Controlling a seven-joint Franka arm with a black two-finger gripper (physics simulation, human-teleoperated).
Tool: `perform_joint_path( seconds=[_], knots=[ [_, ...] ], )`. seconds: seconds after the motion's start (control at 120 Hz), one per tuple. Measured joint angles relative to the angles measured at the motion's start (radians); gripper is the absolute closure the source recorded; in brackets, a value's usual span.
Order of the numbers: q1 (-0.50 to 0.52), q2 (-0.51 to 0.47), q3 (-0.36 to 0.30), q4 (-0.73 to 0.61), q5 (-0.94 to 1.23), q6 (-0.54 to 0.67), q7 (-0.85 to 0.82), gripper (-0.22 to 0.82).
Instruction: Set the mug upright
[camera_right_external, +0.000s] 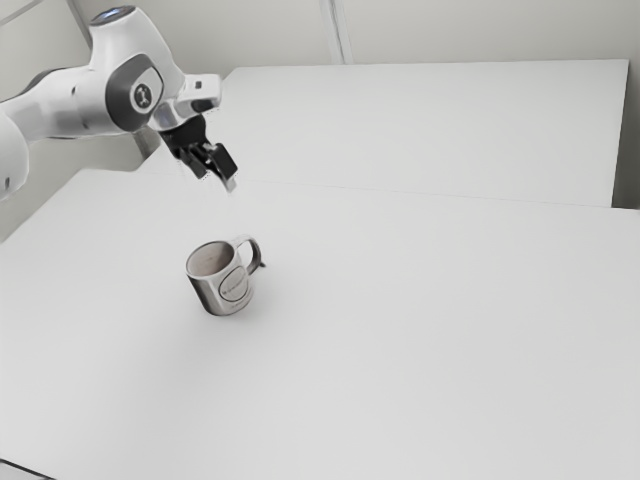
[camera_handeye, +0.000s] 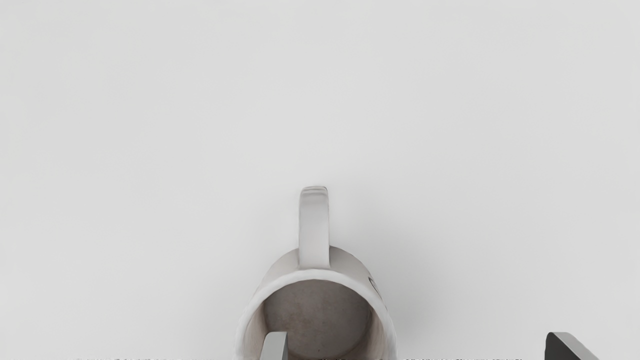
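My gripper (camera_right_external: 226, 180) hangs in the air above the table, higher than the mug (camera_right_external: 232, 290) and apart from it in the exterior view. The mug is pale with a dark oval print; it appears to stand on its base, mouth upward, its handle pointing to the exterior view's right. From the wrist camera, the open gripper (camera_handeye: 421, 346) has its two fingers wide apart, nothing held. One finger overlaps the mouth of the mug (camera_handeye: 314, 274), and the other is off to the mug's side. The lower part of the mug is hidden in that view.
The white table (camera_right_external: 400, 350) stretches around the mug. Behind it, a second white surface (camera_right_external: 430, 130) reaches toward the pale wall. A dark-edged object (camera_right_external: 25, 470) pokes in at the exterior view's bottom left corner.
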Motion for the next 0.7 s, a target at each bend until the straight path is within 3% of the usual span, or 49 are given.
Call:
perform_joint_path(
  seconds=[0.108, 0.267, 0.7],
  knots=[
    [0.001, -0.008, 0.002, 0.097, 0.004, -0.097, -0.027, 0.03],
    [0.002, -0.028, 0.002, 0.121, 0.002, -0.178, -0.058, 0.01],
    [0.009, -0.028, 0.003, 0.117, -0.007, -0.238, -0.112, 0.00]
  ],
)
